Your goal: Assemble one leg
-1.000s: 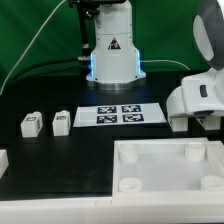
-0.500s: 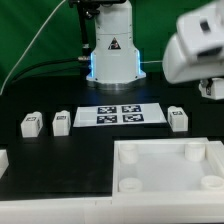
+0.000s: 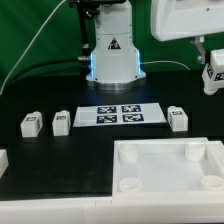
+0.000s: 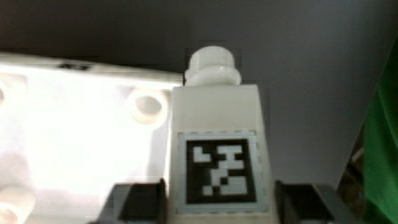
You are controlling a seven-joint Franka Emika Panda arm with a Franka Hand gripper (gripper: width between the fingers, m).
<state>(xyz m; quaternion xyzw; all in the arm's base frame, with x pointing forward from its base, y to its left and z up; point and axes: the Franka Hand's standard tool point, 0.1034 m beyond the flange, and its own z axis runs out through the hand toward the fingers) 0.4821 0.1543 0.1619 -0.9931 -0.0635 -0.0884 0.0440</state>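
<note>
My gripper (image 3: 212,57) is high at the exterior view's upper right, shut on a leg (image 3: 213,72), a small white block with a black-and-white tag that hangs below the fingers. In the wrist view the gripper (image 4: 222,203) clamps the leg (image 4: 217,120) between its two dark fingers, tag facing the camera and a round peg at the leg's far end. Three more legs stand on the black table: two at the left (image 3: 31,125) (image 3: 61,122) and one at the right (image 3: 178,118).
The large white rimmed panel (image 3: 205,185) with round corner sockets lies at the front right; it also shows in the wrist view (image 4: 71,110). The marker board (image 3: 120,115) lies before the robot base (image 3: 112,55). A white part (image 3: 3,160) sits at the left edge.
The gripper has risen from low over the table's right side to the upper right, carrying a leg. The leg by the marker board's right end is now uncovered.
</note>
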